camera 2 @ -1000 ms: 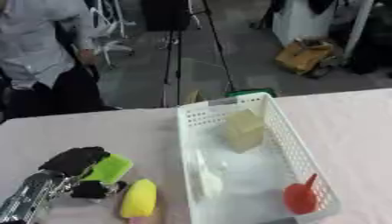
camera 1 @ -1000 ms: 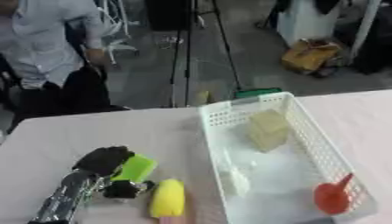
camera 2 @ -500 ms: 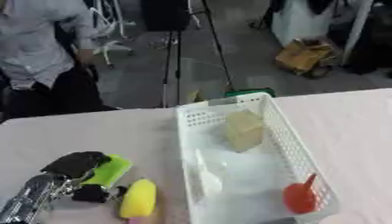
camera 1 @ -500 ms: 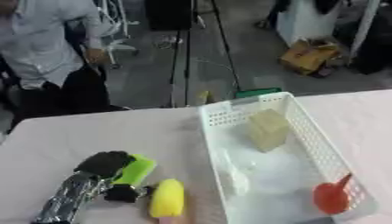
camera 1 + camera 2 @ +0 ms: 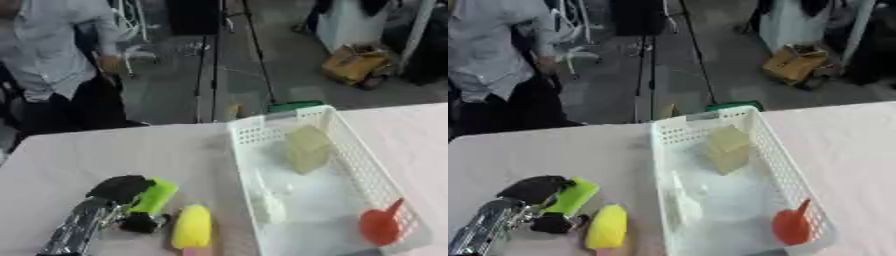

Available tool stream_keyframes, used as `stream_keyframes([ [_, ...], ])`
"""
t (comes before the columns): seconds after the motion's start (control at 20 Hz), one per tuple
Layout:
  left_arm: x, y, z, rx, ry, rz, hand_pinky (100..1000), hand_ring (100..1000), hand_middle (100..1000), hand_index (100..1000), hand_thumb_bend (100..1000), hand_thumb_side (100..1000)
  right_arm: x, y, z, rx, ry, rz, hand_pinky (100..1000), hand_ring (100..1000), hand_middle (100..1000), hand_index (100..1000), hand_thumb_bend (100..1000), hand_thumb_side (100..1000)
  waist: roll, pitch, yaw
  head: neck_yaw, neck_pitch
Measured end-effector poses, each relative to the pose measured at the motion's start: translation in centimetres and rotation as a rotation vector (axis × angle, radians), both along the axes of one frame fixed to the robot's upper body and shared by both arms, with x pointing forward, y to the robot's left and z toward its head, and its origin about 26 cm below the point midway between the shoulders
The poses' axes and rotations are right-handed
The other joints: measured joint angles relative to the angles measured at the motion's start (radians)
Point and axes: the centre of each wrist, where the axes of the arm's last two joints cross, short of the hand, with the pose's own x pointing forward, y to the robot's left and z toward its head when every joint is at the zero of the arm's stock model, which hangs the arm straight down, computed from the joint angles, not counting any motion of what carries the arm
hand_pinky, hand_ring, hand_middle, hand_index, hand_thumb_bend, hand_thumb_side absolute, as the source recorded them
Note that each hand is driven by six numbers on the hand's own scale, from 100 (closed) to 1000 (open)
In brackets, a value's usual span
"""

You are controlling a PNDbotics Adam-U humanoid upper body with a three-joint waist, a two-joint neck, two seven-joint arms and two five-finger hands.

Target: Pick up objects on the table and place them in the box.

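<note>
Pale desk [image 5: 114,150]: left robot hand [image 5: 122,192] open at bright green flat block [image 5: 155,195], long axis angled up-right; white perforated plastic box [image 5: 350,165] lies rightward.

A pale pink table [image 5: 105,150] is being seen at the front, and it is lying a little askew. Behind it, a grey floor [image 5: 289,75] is being shown. A black tripod [image 5: 210,65] is being stood on that floor. A brown bag [image 5: 354,65] is being kept on the floor, far to the right. Something white and tall [image 5: 346,22] is being seen just behind it.
</note>
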Motion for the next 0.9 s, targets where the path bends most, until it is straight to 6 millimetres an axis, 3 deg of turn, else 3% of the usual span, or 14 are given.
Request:
stream_keyframes([
  [0.55, 0.01, 0.0, -0.01, -0.03, -0.011, 0.011, 765, 834, 815, 946, 315, 680, 0.0, 0.0, 0.0, 0.002, 0.0, -0.001, 899, 862, 667, 746, 100, 1000, -0.003, 0.0, 0.0, 0.002, -0.005],
  [0.9, 0.02, -0.03, 0.04, -0.031, -0.009, 0.017, 728, 808, 799, 922, 354, 610, 0.0, 0.0, 0.0, 0.005, -0.001, -0.003, 899, 862, 667, 746, 100, 1000, -0.003, 0.0, 0.0, 0.002, -0.007],
])
